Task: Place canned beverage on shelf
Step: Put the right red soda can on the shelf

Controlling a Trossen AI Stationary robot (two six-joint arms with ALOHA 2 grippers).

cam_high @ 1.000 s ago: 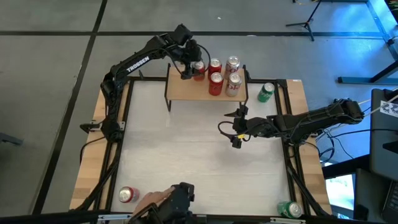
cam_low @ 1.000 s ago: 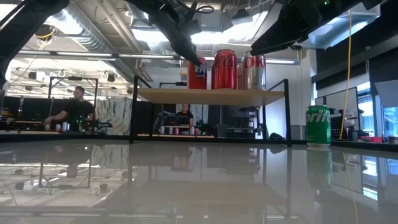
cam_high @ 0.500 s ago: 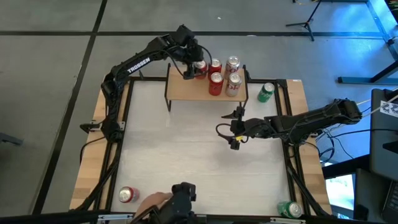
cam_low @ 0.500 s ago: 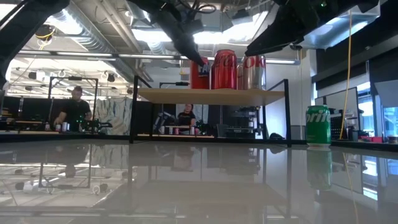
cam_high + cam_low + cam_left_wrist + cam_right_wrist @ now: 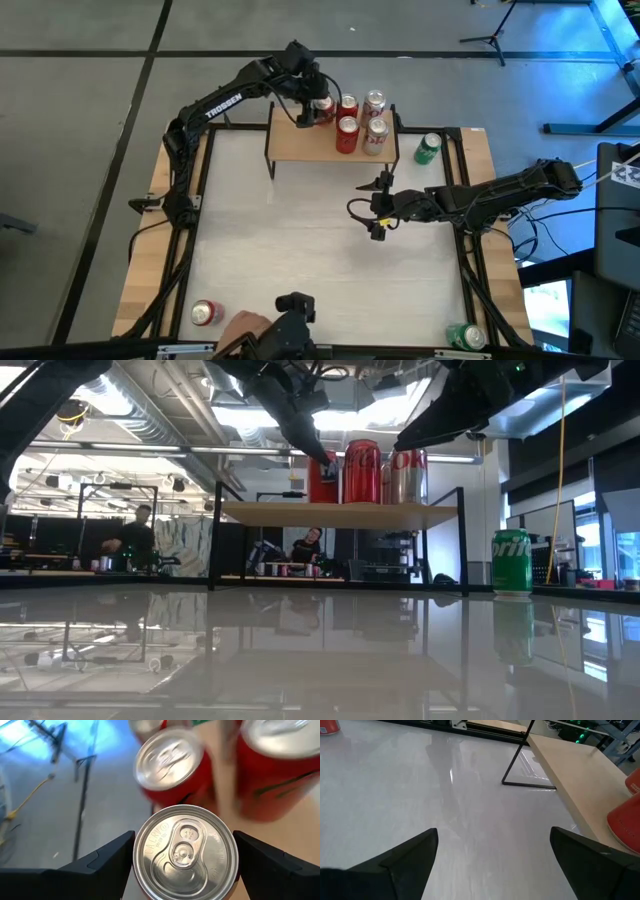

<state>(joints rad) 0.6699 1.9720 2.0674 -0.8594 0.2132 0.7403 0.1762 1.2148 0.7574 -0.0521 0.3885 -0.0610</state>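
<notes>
A red can (image 5: 320, 108) stands on the back left part of the shelf (image 5: 300, 146), near the top middle of the high view. The left gripper (image 5: 311, 107) is around this can. In the left wrist view its two dark fingers (image 5: 97, 865) sit on both sides of the can's silver lid (image 5: 184, 852), so the gripper has hold of the can. The fingers are spread wide to fit around it.

Four more cans stand on the same light-wood shelf, just to the right. Two are red (image 5: 346, 134) and two are silver and red (image 5: 375, 137). In the low view the cans line up on top of the shelf (image 5: 340, 514), which stands on thin black legs.

A green Sprite can (image 5: 428, 148) stands on the table (image 5: 300, 250) just right of the shelf. Another red can (image 5: 206, 313) stands at the lower left of the high view, and a green can (image 5: 465, 336) stands at the lower right.

The right gripper (image 5: 380, 205) hangs over the middle of the table, right of center. Its fingers are wide open and hold nothing.

Far behind the table, people (image 5: 135, 542) sit at desks.
</notes>
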